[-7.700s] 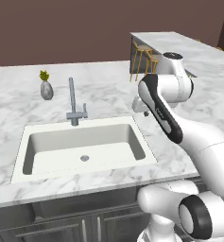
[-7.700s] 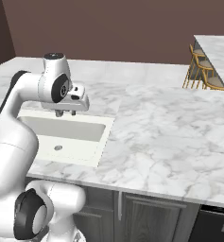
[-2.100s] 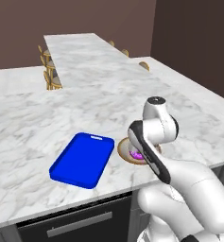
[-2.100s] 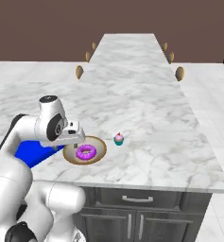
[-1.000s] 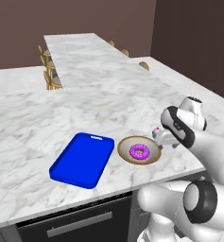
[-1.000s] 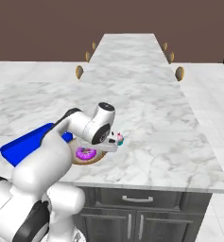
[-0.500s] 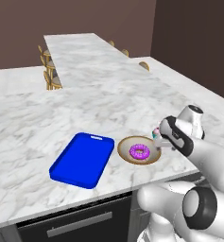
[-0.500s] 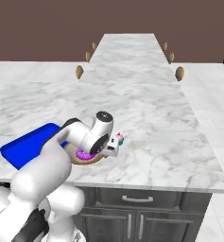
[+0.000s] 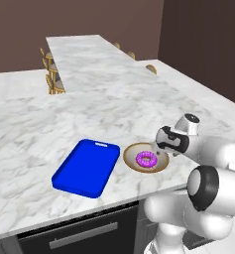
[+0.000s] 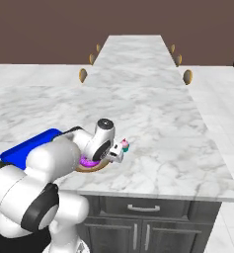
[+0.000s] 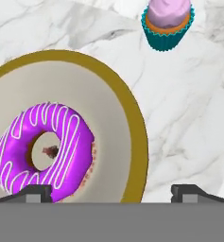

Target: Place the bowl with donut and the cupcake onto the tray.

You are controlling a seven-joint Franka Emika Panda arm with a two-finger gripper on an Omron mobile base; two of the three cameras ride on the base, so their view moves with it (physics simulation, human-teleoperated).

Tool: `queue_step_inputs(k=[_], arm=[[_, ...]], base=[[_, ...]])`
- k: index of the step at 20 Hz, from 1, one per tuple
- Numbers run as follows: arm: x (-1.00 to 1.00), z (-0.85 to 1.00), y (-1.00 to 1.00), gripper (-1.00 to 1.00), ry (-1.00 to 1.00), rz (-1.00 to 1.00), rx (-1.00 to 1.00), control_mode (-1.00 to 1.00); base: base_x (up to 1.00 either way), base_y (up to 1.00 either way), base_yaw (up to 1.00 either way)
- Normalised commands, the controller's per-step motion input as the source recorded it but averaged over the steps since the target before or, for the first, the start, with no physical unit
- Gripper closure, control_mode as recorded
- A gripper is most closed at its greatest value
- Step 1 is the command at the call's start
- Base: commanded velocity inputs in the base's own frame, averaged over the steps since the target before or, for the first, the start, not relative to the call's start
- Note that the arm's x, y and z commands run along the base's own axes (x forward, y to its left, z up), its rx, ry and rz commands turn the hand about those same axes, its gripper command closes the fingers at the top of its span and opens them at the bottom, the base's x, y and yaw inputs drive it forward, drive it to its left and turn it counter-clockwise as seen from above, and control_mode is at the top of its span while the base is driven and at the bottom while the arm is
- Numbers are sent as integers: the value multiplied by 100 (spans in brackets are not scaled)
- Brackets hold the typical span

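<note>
Two dark fingertips (image 11: 38, 193) of the gripper (image 11: 112, 194) are seen spread wide, straddling the bowl's (image 11: 132, 142) near rim, with nothing pinched. Inside the bowl, the donut (image 11: 45, 151) is seen lying flat. Beyond the bowl, apart on the marble counter (image 9: 89, 109), the cupcake (image 11: 166, 23) is seen upright; the tray (image 9: 87, 167) lies just beside the bowl.
</note>
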Motion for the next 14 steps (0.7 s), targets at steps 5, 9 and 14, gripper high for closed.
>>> queue_step_inputs(k=[5,9,14], arm=[[22,-34,-20,-100,3,0,0,-100],[10,-15,-10,-100,0,0,0,-100],[6,-17,0,-100,0,0,0,-100]], base=[[0,0,0],[0,0,0],[0,0,0]])
